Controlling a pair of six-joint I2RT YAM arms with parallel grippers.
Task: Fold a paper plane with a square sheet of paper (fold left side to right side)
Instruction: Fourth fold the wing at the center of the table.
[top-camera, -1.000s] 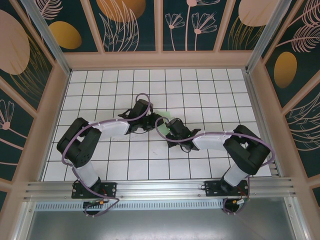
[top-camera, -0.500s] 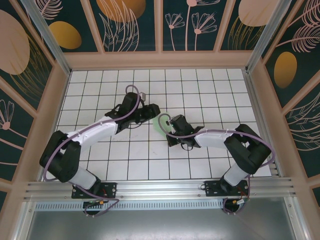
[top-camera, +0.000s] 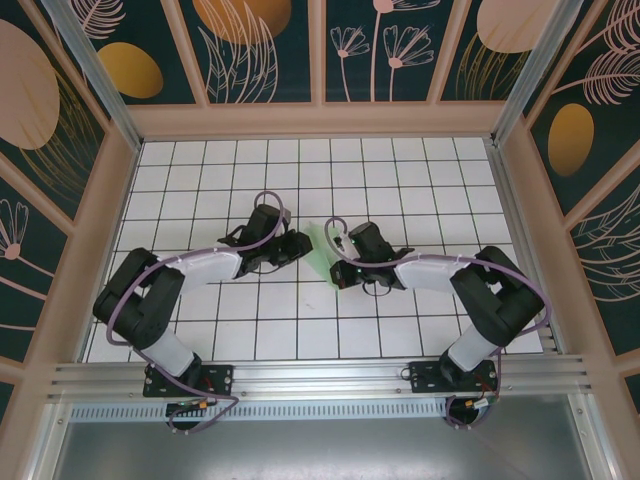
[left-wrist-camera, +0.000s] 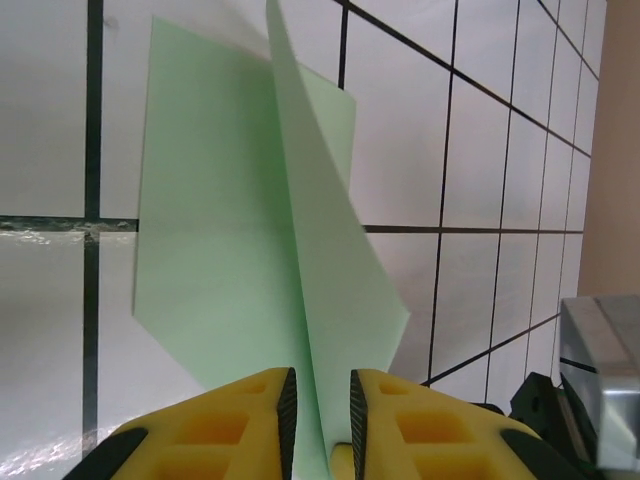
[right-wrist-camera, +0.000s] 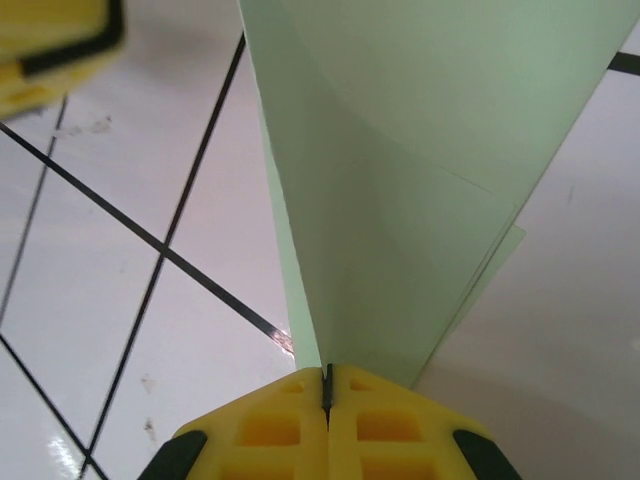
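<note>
From above, the folded pale green paper (top-camera: 322, 252) lies mid-tabletop (top-camera: 200, 180), between the left tool (top-camera: 300, 246) and the right tool (top-camera: 339, 267), which point toward it from either side.

At the left wrist, the paper (left-wrist-camera: 230, 250) lies partly flat on the grid with one flap raised. That flap runs below the narrow gap of the left tool (left-wrist-camera: 320, 405), which does not pinch it.

At the right wrist, the right tool (right-wrist-camera: 327, 385) is clamped tight on the paper (right-wrist-camera: 420, 180).
</note>
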